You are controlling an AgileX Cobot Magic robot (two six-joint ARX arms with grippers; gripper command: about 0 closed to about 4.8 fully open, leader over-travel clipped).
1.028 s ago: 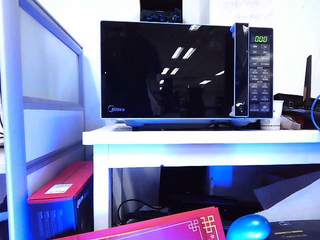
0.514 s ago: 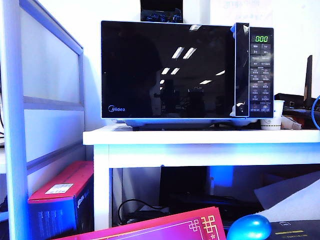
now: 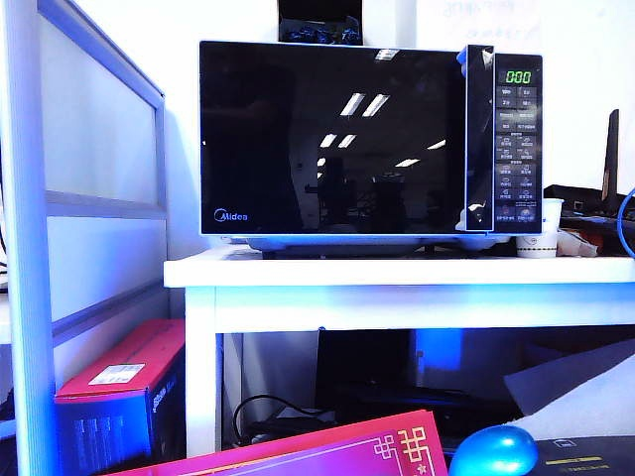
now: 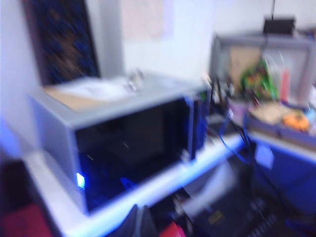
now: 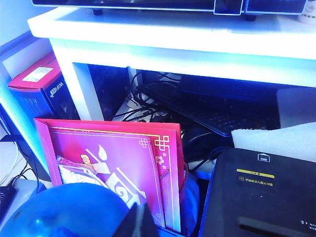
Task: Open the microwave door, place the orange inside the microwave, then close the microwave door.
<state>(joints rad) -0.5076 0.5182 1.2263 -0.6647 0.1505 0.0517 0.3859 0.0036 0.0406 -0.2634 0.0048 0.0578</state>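
Two grippers are showing only in their wrist views. Left gripper (image 4: pixel 139 222) is appearing as a dark, blurred tip facing the microwave (image 4: pixel 123 143) from one side; its jaws are fully closed. Right gripper (image 5: pixel 139 222) is sitting low with its jaws fully closed, holding nothing, above a blue ball (image 5: pixel 69 212) and beside a red box (image 5: pixel 113 168). Microwave door (image 3: pixel 332 139) is standing closed on the white table (image 3: pixel 397 273). An orange-coloured blur (image 4: pixel 295 120) is lying on a far shelf; whether it is the fruit cannot be told.
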